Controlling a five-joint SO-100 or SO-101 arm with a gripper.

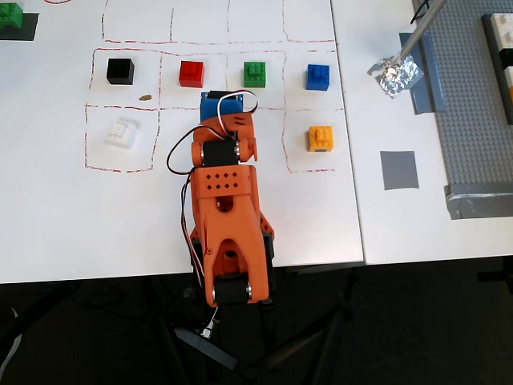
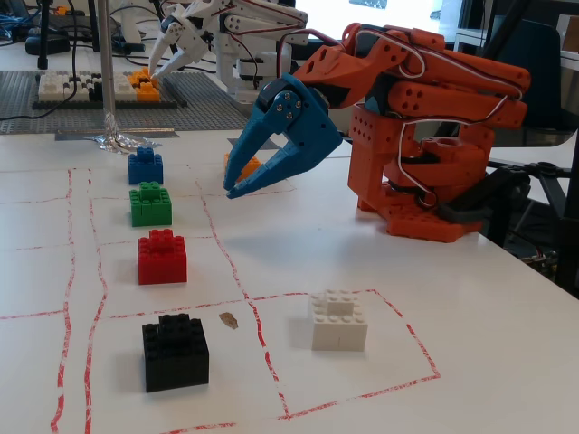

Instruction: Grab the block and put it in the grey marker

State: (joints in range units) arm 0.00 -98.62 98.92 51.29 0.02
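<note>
The block (image 1: 122,132) is a white studded brick inside a red-dashed cell left of the arm in the overhead view; in the fixed view the block (image 2: 338,320) sits at the front. The grey marker (image 1: 399,170) is a flat dark square on the right table, far from the block; I do not see it in the fixed view. My blue gripper (image 1: 218,98) (image 2: 230,189) hangs above the table in front of the folded orange arm. Its fingertips meet with nothing between them, well apart from the block.
Black (image 1: 120,71), red (image 1: 192,74), green (image 1: 256,74) and blue (image 1: 319,77) bricks line the far row, and an orange brick (image 1: 321,138) lies right of the arm. Crumpled foil (image 1: 395,74) and a grey baseplate (image 1: 481,120) are at the right.
</note>
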